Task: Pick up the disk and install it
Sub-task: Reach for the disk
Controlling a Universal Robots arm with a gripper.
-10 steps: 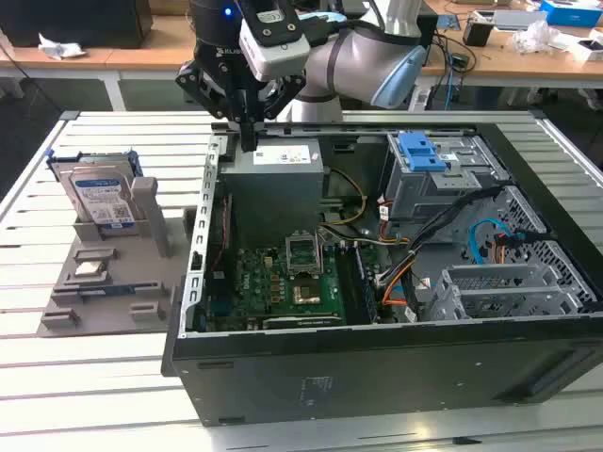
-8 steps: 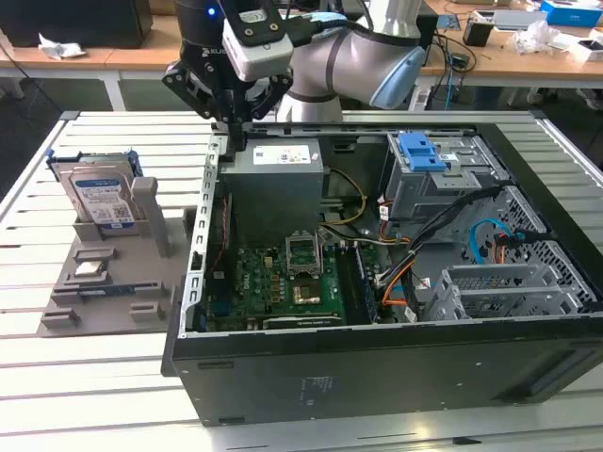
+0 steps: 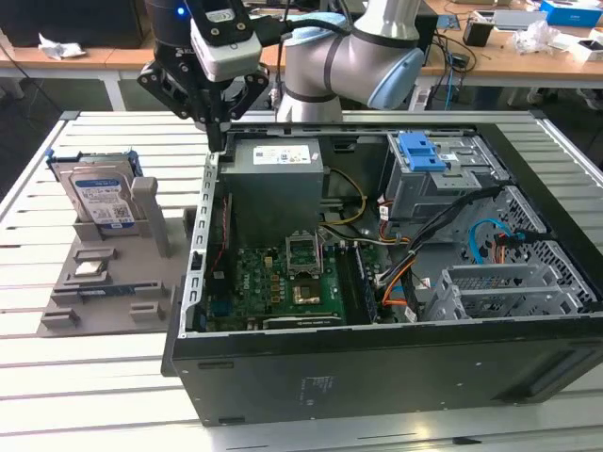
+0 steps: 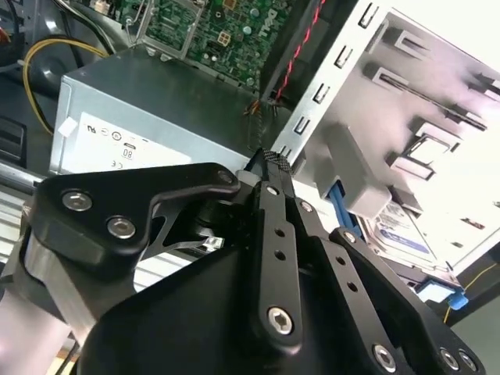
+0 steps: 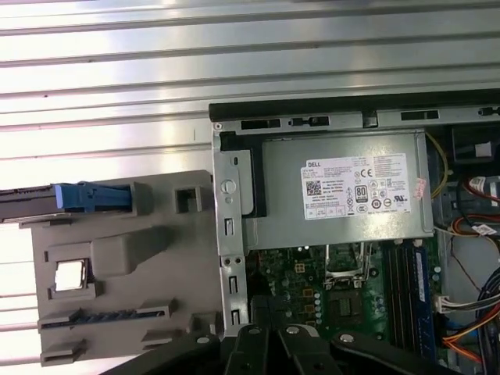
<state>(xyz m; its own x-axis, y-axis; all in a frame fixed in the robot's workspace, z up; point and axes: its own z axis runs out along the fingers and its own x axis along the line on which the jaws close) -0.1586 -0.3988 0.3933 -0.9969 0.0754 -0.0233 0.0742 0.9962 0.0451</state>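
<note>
Pick hasn't happened yet here: the disk (image 3: pixel 98 193) is standing on edge in the grey holder (image 3: pixel 104 292) near the bench's (image 3: pixel 57 377) edge on the exterior view's left, label facing out and blue carrier frame around it. The gripper (image 3: pixel 217 139) hangs over the rear corner of the open computer case (image 3: pixel 377 377), right by the power supply (image 3: pixel 275 169) and well apart from the disk. In the second wrist view its fingers (image 4: pixel 273 226) look pressed together with nothing between them, though that angle is awkward, so call it probably fully closed. For the grab, I reckon the thing to get right is spreading the fingers before going low, then coming straight down over the disk's top edge. Pinch the metal body rather than the blue plastic, which looks like it'd flex. The holder's grey post (image 3: pixel 151 212) stands just beside the disk on the case side, so a finger has to slip in there without knocking it. A straight vertical lift should keep it from jamming in the slot.
</note>
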